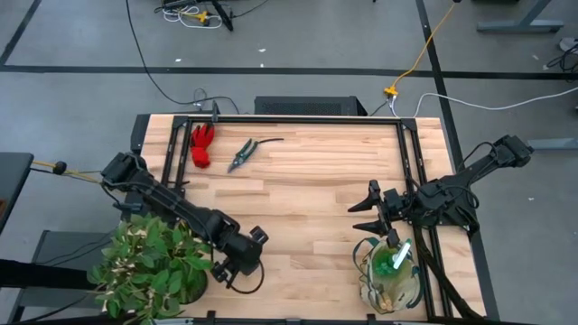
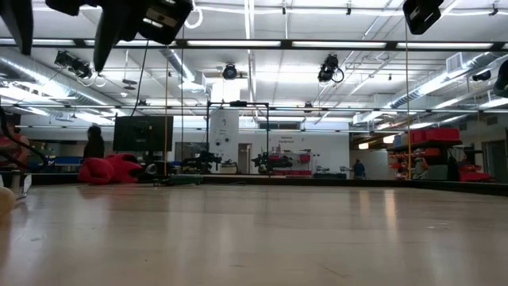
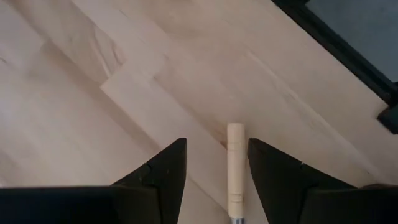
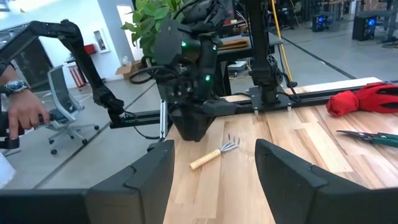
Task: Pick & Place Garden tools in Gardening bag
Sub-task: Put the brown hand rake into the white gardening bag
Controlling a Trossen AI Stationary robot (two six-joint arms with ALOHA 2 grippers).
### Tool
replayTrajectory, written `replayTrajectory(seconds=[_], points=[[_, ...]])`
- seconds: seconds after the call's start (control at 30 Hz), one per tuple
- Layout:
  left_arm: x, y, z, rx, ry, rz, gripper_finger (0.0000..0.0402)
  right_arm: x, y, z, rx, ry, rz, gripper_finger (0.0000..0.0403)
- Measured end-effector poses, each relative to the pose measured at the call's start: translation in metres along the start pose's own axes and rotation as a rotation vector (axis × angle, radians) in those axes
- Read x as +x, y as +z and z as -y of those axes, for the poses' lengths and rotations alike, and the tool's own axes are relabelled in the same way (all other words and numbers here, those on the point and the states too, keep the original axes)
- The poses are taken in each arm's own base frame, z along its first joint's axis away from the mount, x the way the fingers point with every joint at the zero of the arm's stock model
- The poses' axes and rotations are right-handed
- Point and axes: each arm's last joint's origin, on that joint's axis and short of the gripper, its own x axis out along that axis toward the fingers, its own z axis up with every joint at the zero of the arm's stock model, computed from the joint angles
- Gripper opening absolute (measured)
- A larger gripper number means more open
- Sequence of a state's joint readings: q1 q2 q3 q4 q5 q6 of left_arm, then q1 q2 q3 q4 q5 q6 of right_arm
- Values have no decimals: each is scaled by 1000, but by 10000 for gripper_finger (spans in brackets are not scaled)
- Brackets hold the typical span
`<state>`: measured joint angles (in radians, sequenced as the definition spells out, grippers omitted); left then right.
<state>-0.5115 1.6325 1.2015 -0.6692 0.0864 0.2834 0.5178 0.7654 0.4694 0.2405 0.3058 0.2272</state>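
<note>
A small rake with a light wooden handle lies flat on the table. My left gripper hovers over it, open, one finger on either side of the handle without touching it. The right wrist view shows the rake just beside that gripper's dark fingers. In the high view my left gripper stands near the front edge, next to the plant. Red gloves and dark shears lie at the far left. The beige bag stands at the near right with a green-and-white item inside. My right gripper waits open in the air beside the bag.
A leafy potted plant stands at the near left corner, close against my left arm. Black rails frame the table. Bare wood lies between the two arms. A person's hand shows beyond the table's left side.
</note>
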Motion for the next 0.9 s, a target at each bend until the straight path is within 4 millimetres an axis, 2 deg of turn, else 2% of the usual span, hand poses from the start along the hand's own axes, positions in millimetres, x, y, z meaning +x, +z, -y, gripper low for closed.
replayTrajectory(seconds=[0.23, 0.67, 0.9], points=[[9, 0, 5, -25, 0, -38, 179, 0, 0, 0, -1, -1, -2, 224], [45, -6, 13, -15, -67, -159, 179, 0, 0, 0, -1, -1, -2, 224], [47, -7, 19, 4, -64, -187, 179, 0, -1, 0, -20, -2, -4, 224]])
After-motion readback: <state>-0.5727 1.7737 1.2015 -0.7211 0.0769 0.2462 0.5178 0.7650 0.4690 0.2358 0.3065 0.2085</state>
